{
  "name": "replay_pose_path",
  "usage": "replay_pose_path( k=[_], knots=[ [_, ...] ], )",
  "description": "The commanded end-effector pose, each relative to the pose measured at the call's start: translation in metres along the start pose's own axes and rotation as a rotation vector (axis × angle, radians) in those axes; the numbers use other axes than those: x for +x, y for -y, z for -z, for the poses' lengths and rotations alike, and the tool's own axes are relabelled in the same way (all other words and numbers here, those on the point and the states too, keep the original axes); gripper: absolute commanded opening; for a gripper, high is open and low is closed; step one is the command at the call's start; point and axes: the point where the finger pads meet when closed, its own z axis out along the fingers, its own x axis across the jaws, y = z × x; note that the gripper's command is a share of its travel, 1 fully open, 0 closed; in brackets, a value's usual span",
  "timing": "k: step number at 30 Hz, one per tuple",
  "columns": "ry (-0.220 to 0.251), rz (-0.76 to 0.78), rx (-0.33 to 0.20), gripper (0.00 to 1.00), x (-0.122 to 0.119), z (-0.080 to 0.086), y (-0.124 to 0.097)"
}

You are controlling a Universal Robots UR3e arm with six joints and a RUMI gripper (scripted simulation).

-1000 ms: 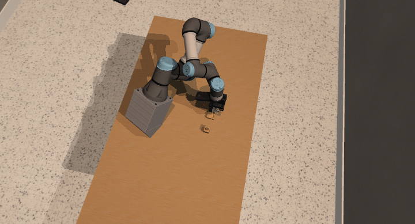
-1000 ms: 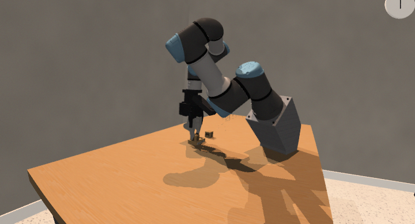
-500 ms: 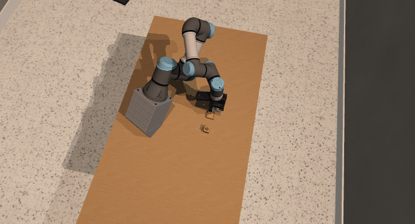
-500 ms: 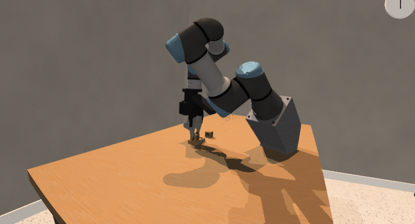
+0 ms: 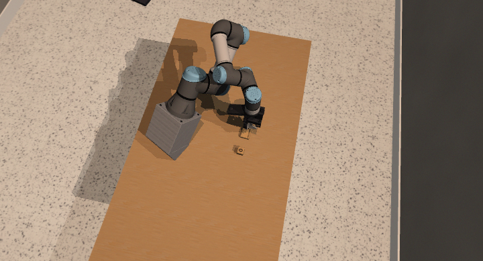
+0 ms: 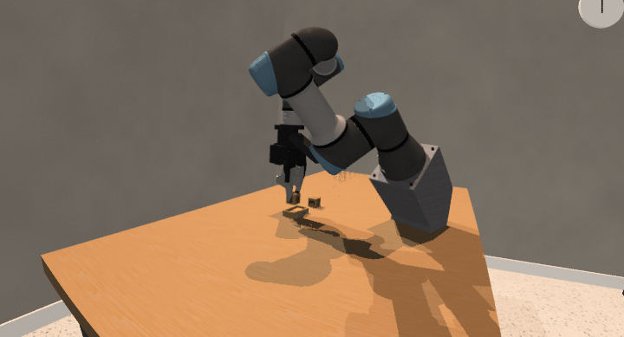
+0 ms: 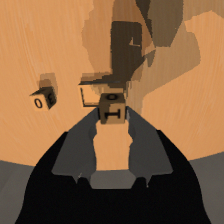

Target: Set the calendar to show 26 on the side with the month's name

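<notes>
Exterior view, arm folded, wrist pointing straight down, claw [image 6: 291, 194] clamping a cube [image 6: 295, 197] above the tray [image 6: 295, 211], worktop [image 6: 174, 264] beneath.

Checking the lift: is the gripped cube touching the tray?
Apart. In the exterior view the cube hangs in the gripper with bare table showing between it and the tray.

The table [image 5: 209, 198] is orange-brown wood with thin streaks running along it. The floor [image 5: 67, 90] is pale cream with lots of little dark specks. The arm [image 6: 323, 116] is dark grey and light grey, with blue caps on its joints. It stands on a grey striped block [image 5: 169, 133]. The two little cubes [image 7: 112, 107] [image 7: 42, 97] are light brown with black marks. The wall [image 6: 109, 94] is plain grey-brown.
</notes>
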Motion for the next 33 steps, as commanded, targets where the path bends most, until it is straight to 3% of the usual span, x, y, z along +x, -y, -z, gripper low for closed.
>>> replay_pose_path(
  k=[1,12,23,33],
  knots=[
    [-0.001,0.001,-0.001,0.11,0.0,0.015,0.0],
    [-0.001,0.001,-0.001,0.11,0.0,0.051,0.0],
    [-0.001,0.001,-0.001,0.11,0.0,0.069,0.0],
    [-0.001,0.001,-0.001,0.11,0.0,0.072,0.0]
  ],
)
